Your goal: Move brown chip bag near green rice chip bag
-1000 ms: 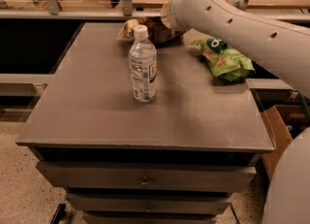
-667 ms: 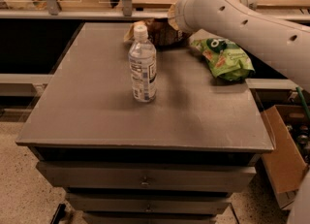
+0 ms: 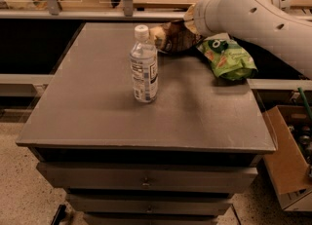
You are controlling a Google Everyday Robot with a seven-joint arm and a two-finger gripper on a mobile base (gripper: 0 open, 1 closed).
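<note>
The brown chip bag (image 3: 174, 36) lies at the far edge of the grey table (image 3: 97, 112), behind and to the right of the water bottle. The green rice chip bag (image 3: 228, 57) lies at the table's far right edge, right up against the brown bag. My gripper (image 3: 191, 23) is at the end of the white arm (image 3: 243, 12), which reaches in from the upper right. The gripper is over the right end of the brown bag and mostly hidden by the wrist.
A clear water bottle (image 3: 144, 65) with a white cap stands upright left of centre. A railing (image 3: 87, 13) runs behind the table. An open cardboard box (image 3: 287, 156) sits on the floor at the right. Drawers are below the tabletop.
The arm's end has shifted to the right, and the brown chip bag has moved right with it, closer to the green bag. The bottle and the green bag have not moved.
</note>
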